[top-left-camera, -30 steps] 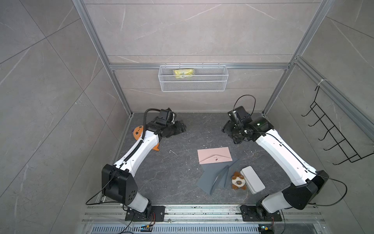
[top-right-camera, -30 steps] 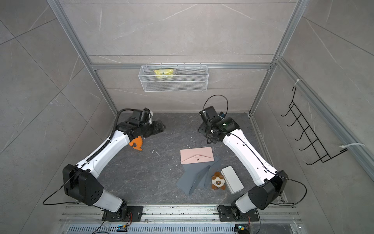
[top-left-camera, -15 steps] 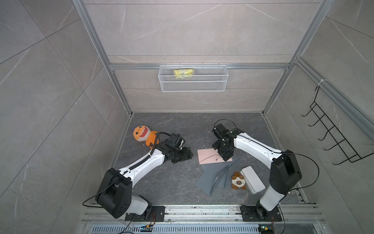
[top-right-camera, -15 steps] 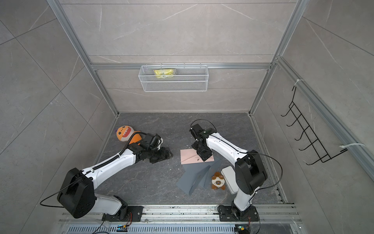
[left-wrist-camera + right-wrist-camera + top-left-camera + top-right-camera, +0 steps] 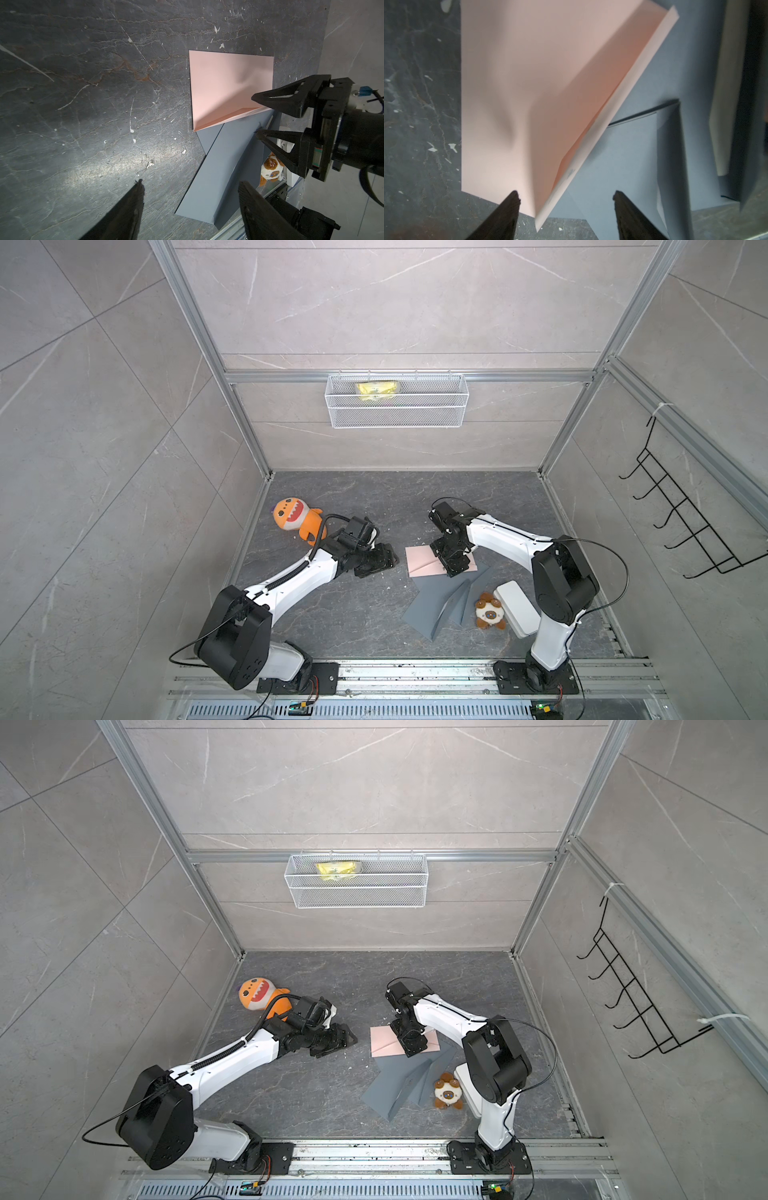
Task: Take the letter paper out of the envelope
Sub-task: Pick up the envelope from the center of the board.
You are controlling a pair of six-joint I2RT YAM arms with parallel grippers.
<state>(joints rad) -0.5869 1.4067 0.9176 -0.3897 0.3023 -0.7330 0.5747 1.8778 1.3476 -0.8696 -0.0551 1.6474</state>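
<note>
A moment ago both my arms were far back by the wall (image 5: 395, 456). Now they have come forward and down to the envelope (image 5: 422, 562), so I am set to start, but nothing is out yet. The pink envelope lies flat on the table (image 5: 332, 614), with one edge on top of some gray sheets (image 5: 436, 601). I see no letter poking out, so I think it is still inside

My right arm (image 5: 498, 535) bends down over the envelope, and my right gripper (image 5: 451, 572) points at the corner over the gray sheets. Its jaws are wide apart, one on each side of that edge, where the flap (image 5: 571, 116) lifts a bit. It holds nothing

My left arm (image 5: 299, 576) stretches out low over the table. My left gripper (image 5: 390, 561) lies just beside the other end of the envelope, not touching it. It is open too, and it holds nothing. I think it should press the envelope down while the right one pulls
</note>
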